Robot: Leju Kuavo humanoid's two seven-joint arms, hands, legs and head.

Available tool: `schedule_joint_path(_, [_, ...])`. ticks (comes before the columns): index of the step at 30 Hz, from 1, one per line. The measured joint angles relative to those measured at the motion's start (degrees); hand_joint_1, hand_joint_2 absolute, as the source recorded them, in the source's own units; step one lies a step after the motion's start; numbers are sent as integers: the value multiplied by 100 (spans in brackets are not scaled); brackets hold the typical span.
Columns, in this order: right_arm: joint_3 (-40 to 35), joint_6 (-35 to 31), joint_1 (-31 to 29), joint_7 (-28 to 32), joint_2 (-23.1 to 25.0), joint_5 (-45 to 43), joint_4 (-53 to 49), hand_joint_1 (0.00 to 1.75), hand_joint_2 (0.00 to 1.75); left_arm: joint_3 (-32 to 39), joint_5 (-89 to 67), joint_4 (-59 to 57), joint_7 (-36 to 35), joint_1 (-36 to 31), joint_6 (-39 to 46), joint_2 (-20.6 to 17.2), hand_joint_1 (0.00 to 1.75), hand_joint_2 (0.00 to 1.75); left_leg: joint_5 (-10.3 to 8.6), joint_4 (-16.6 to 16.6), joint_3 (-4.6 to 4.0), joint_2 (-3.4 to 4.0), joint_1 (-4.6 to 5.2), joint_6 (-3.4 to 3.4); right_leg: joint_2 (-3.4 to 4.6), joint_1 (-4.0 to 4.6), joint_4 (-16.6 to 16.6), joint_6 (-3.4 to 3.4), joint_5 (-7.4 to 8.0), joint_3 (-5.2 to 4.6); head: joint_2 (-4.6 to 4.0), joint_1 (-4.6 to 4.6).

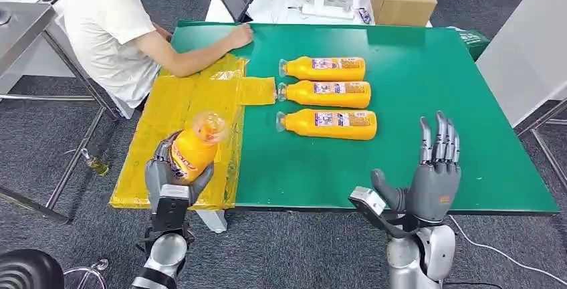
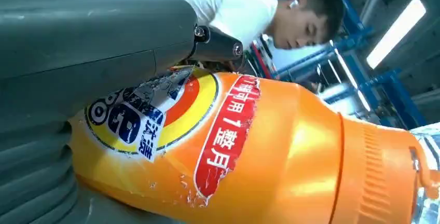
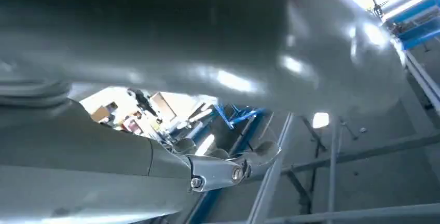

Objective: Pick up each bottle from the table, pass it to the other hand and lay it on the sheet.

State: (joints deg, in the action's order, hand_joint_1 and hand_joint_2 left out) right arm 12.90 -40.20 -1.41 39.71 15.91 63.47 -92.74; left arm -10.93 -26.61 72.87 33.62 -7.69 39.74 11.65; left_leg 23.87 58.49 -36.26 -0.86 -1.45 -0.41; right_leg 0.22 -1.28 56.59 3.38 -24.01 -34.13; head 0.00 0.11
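Head view: left hand [image 1: 175,178] grips bottle [image 1: 195,147] (seemingly above sheet [image 1: 175,105]); right hand [image 1: 431,178] spread, empty.

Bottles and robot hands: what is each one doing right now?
Held bottle: gripped by the left hand, above the yellow sheet.
Three bottles: lying on their sides in a row on the green table.
Left hand: wrapped around the bottle.
Right hand: empty, fingers straight and pointing up.
Person's hand: resting on the table.

Person's arm [image 1: 190,58] across sheet's [image 1: 167,112] far end
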Motion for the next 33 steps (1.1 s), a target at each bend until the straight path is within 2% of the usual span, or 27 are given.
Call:
schedule_joint_path(5, [-140, 2, -121, 9, 59, -289, 355, 0, 0, 575, -2987, -888, -799, -482, 31, 28, 175, 175, -4, 0, 0, 0, -6, 2, 0, 5, 1, 0, 0, 5, 0, 2])
schedule_joint_path(9, [-433, 2, -189, 11, 59, -464, 733, 0, 0, 592, -3807, -1767, -1307, -961, 33, -26, 173, 175, -7, 0, 0, -1, -5, 1, -1, 5, 2, 0, 1, 6, 0, 2])
schedule_joint_path(13, [-667, 2, -250, 13, 48, -719, 1115, 0, 0, 590, -3977, -2601, -1491, -1322, -53, -79, 119, 175, -7, 0, -3, -1, -5, 1, -1, 4, 2, 0, 1, 3, 0, 2])
schedule_joint_path(14, [-693, 2, -271, 13, 41, -772, 1170, 0, 0, 590, -3907, -2720, -1486, -1416, -97, -85, 96, 175, -7, 0, -3, -1, -5, 1, -1, 4, 2, 1, 1, 4, 0, 4])
schedule_joint_path(15, [-739, 2, -295, 13, 30, -851, 1255, 0, 0, 588, -3804, -2888, -1480, -1493, -151, -92, 96, 175, -7, 0, -3, -1, -5, 1, -1, 4, 2, 1, 1, 3, 0, 7])
schedule_joint_path(16, [-813, 2, -311, 13, 17, -983, 1392, 0, 0, 581, -3661, -3124, -1445, -1569, -223, -109, 10, 175, -6, 0, -3, -1, -5, 0, -1, 4, 2, 1, 0, 3, 0, 0])
schedule_joint_path(17, [-865, 2, -338, -13, 0, -1099, 1499, 0, 0, 568, -3535, -3272, -1431, -1665, -278, -116, 3, 175, -6, 0, -3, -2, -5, 1, -1, 4, 2, 1, 0, 4, 0, 4])
schedule_joint_path(19, [-1120, 2, -346, -463, -208, -1477, 1571, 0, 0, 485, -3089, -3478, -1432, -1812, -385, -147, 0, 175, -6, 0, -3, -10, -3, 1, -9, 2, 2, 1, 0, 11, 0, -2])
schedule_joint_path(22, [-1250, 0, -401, -65, -256, -1425, 1812, 0, 0, 382, -2714, -3689, -1456, -1962, -623, -216, 0, 175, -5, -1, 10, -2, -5, 0, -7, 5, 2, -2, 1, 17, 0, 2])
schedule_joint_path(33, [-1287, 0, -404, 9, -273, -1749, 1989, 0, 0, 11, -2550, -4133, -1313, -2302, -1815, -400, 0, 175, -6, -1, 35, -10, -5, 0, -11, 5, 2, -1, -1, 46, 0, 4])
